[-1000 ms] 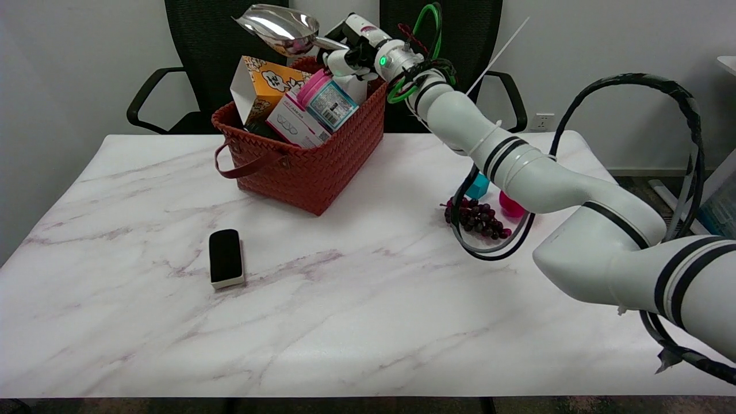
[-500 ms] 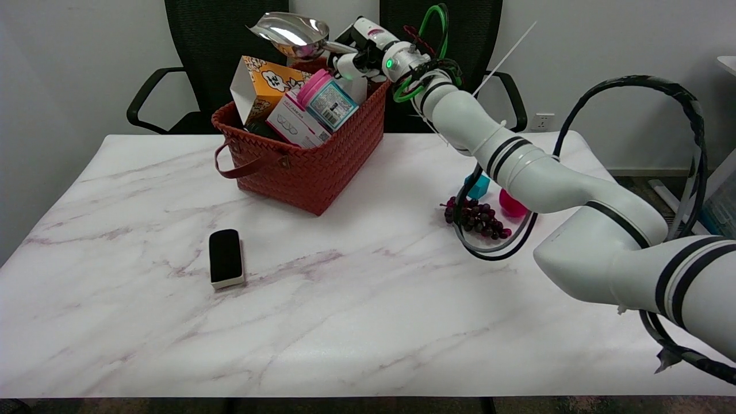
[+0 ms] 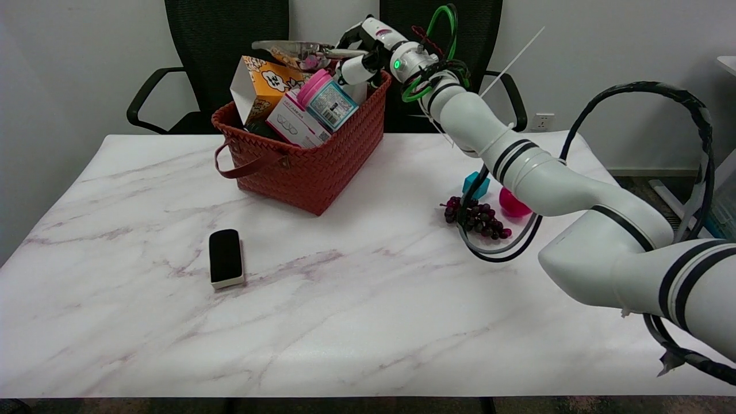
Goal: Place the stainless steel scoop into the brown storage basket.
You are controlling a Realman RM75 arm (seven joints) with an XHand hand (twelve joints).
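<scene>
Inspector A: Right hand (image 3: 359,54), upper centre of the frame, grips the handle of the stainless steel scoop (image 3: 290,47); we note the bowl lies nearly level above the far end of the brown storage basket (image 3: 310,172).

Inspector B: Agreed. Taking items by size: the marble table (image 3: 345,322); then the basket, upper centre-left, already packed with an orange carton (image 3: 261,86), a white box (image 3: 296,123) and a pink-lidded jar (image 3: 325,100).

Inspector A: We judge the scoop to be over the contents but cannot tell whether it touches them. For a sound placement, we advise lowering it until the bowl rests on the packed goods, inside the rim, before the fingers let go.

Inspector B: Smaller items, right of centre: grapes (image 3: 480,218), a pink ball (image 3: 512,204), a teal block (image 3: 476,185). Lower left of centre: a black eraser (image 3: 225,256).
</scene>
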